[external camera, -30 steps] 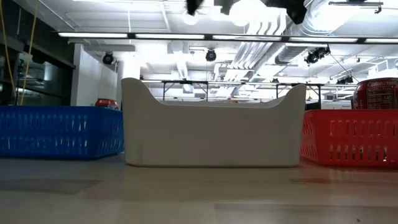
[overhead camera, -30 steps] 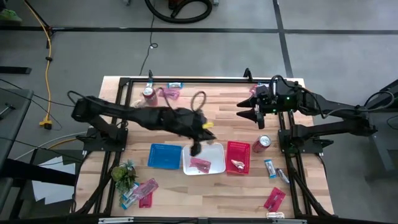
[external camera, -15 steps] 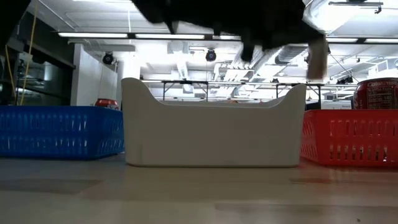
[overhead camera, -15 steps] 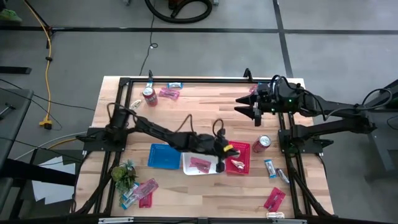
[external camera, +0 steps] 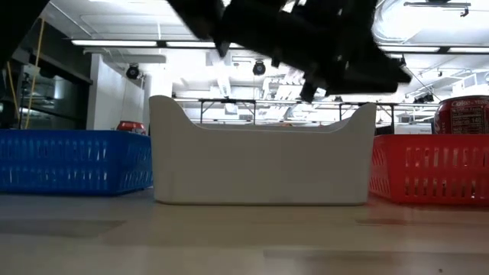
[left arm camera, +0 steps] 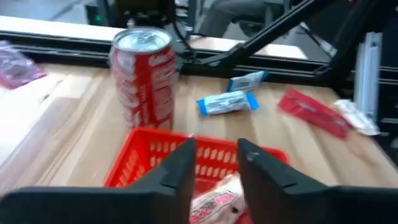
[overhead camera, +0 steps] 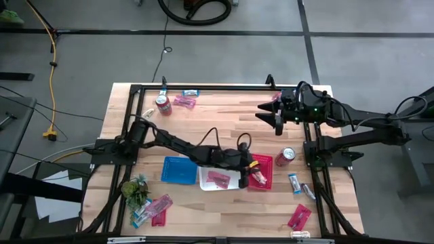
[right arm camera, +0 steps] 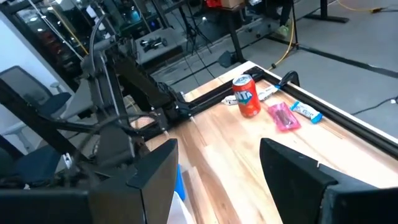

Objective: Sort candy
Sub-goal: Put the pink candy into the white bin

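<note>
A red-and-white candy (left arm camera: pixel 214 202) is seen lying in the red tray (left arm camera: pixel 146 151), directly below the left gripper (left arm camera: pixel 214 163), whose fingers are parted by a narrow gap with nothing held between them. A pink candy (overhead camera: pixel 218 178) rests in the white tray (overhead camera: pixel 206 184). Farther off, the right gripper (overhead camera: pixel 277 120) is held open above the table (overhead camera: pixel 224 115), empty.
</note>
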Robot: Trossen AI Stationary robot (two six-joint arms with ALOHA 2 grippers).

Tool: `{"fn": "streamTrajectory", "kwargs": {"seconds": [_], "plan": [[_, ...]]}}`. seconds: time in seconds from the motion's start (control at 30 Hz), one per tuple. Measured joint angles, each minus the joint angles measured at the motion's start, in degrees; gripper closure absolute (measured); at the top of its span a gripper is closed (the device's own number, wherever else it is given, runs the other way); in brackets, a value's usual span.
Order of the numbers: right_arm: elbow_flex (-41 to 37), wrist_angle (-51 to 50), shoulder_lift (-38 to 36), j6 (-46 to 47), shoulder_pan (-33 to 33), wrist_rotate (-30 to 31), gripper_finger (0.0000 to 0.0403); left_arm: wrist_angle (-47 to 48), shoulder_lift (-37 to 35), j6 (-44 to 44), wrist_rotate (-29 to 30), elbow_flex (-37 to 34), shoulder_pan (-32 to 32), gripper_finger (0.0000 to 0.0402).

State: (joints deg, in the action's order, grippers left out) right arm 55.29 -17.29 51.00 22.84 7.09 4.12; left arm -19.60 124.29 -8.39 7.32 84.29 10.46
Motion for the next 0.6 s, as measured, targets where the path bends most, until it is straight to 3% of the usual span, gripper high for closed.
{"fn": "streamTrajectory", "kwargs": {"seconds": [0.17, 0.33, 0.47, 0.6], "plan": [[0.0, 0.0, -0.1, -2.4, 0.0, -1.7, 0.0181, 22.1, -3.4, -3.3, -2.8, 5.9, -1.5, 0.0223], [0.0, -0.5, -1.1, -5.0, 0.0, -3.8, 0.0181, 45.4, -12.4, -1.6, -1.9, 8.8, -5.3, 0.0191], [0.0, -3.0, -1.5, -6.0, 0.0, -3.8, 0.0181, 56.3, -22.2, -8.6, 0.6, 3.7, -9.3, 0.0188], [-0.1, -5.2, -1.5, -6.0, 0.0, -3.8, 0.0181, 58.0, -35.8, -16.3, 10.1, -7.1, -10.2, 0.0188]]}}
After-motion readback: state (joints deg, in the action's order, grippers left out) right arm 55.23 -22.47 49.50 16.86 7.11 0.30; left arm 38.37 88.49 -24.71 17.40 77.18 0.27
